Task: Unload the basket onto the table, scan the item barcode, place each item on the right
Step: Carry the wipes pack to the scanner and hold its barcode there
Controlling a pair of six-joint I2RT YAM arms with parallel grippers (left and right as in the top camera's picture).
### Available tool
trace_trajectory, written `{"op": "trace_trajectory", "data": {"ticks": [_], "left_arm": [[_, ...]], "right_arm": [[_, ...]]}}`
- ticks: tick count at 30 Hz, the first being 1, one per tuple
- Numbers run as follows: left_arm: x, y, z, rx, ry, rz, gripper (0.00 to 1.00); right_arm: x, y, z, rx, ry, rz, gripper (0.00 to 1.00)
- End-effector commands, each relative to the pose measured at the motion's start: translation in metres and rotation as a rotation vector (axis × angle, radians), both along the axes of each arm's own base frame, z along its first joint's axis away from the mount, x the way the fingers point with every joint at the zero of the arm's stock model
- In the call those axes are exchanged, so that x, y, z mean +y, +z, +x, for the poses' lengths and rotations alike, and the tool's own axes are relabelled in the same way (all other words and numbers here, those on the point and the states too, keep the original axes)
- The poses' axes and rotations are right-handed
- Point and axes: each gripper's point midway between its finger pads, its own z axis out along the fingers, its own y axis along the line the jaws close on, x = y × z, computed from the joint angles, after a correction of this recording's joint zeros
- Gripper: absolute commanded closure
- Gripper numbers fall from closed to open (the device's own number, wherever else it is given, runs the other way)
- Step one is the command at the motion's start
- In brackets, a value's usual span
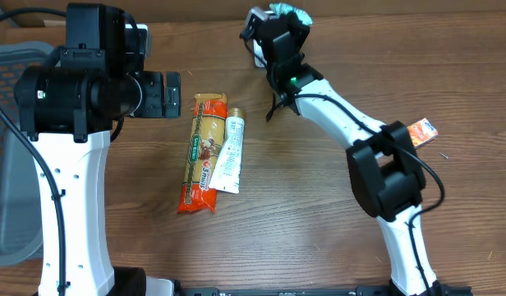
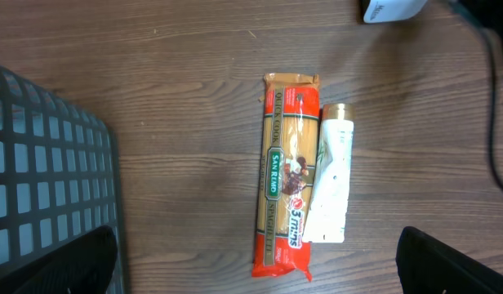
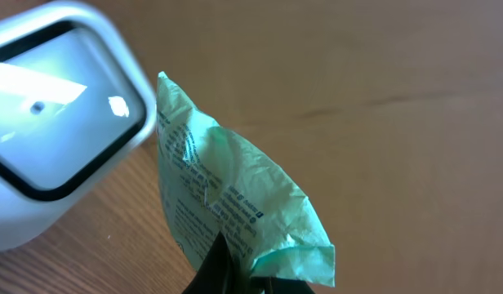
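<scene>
Judging the scan underway, we find the right gripper pinching a green packet beside the scanner; the left gripper gapes wide, with the pasta and tube apparently waiting.

I see even, bright light on the tabletop with soft shadows, and glare on the blurred scanner upper left.

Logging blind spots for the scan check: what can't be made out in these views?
- Green packet, right wrist view: print is blurred, no barcode shows on this face, and the lower end is hidden by the right gripper.
- Scanner, right wrist view: cut off by the left edge.
- Orange packet, overhead: partly behind the right arm, label too small to read.
- Basket, left wrist view: cut off by the left edge.
</scene>
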Motion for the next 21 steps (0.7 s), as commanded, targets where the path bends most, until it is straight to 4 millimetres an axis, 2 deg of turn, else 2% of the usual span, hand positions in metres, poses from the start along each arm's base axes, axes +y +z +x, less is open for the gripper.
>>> {"op": "trace_trajectory", "data": {"ticks": [1, 4, 12, 21], "left_arm": [[-0.002, 0.001, 0.001, -0.005, -0.022, 0.011, 0.0], [-0.002, 0.001, 0.001, -0.005, -0.022, 0.011, 0.0], [-0.002, 0.001, 0.001, -0.005, -0.022, 0.011, 0.0], [-0.002, 0.001, 0.001, -0.005, -0.022, 0.011, 0.0]], "right_arm": [[0.008, 0.003, 0.005, -0.021, 0.025, -0.118, 0.96], [0.015, -0.002, 0.004, -0.016, 0.048, -0.148, 0.96], [0.028, 0.006, 0.002, -0.043, 0.083, -0.195, 0.96], [0.03, 0.004, 0.002, -0.03, 0.106, -0.251, 0.96]]}}
